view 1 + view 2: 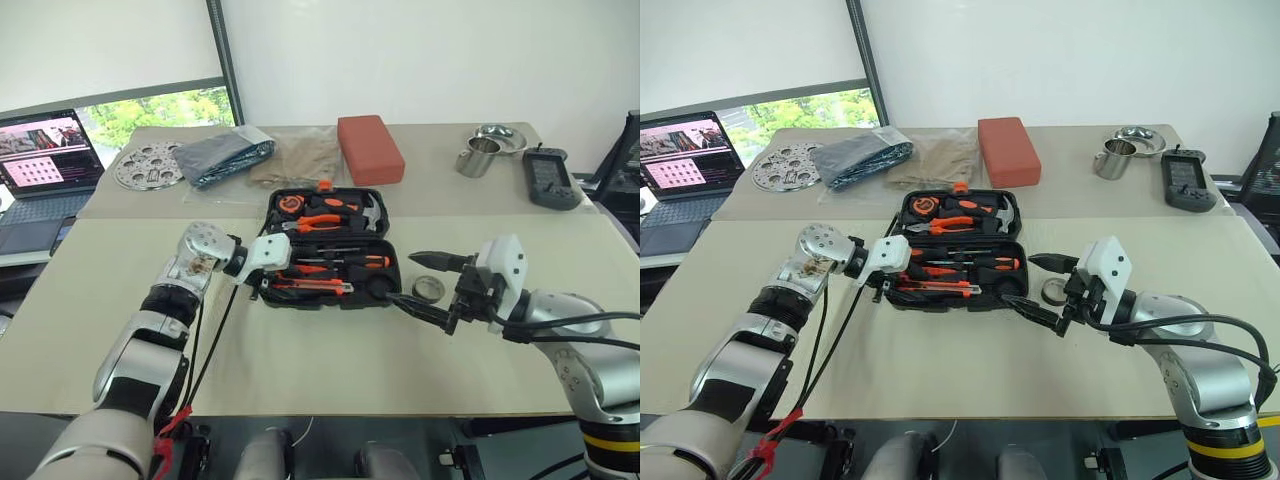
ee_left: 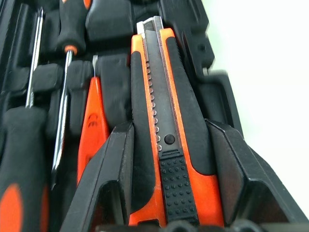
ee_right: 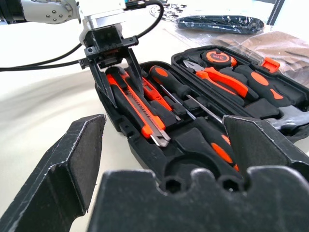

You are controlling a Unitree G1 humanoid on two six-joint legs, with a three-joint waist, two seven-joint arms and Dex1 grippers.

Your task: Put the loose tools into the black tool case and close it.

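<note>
The black tool case [image 1: 393,250] lies open mid-table. Its near half holds slim screwdrivers [image 1: 345,262] with orange and black handles. The orange-and-black utility knife [image 1: 310,287] lies along the case's near edge. My left gripper [image 1: 265,284] is at the case's left end, shut on the knife's butt; the fingers [image 2: 116,159] press its sides. My right gripper [image 1: 402,277] hovers open off the case's right end, nothing between its fingers. The small tape roll [image 1: 429,289] lies on the table just right of the case, behind that gripper.
The case's far half holds orange-handled pliers [image 1: 322,222], a hammer and a tape measure [image 1: 290,204]. Behind stand a red-orange block [image 1: 369,148], a grey bag [image 1: 228,155], a perforated metal disc [image 1: 148,165], a steel cup [image 1: 478,157], a black handset [image 1: 548,178] and a laptop [image 1: 40,160].
</note>
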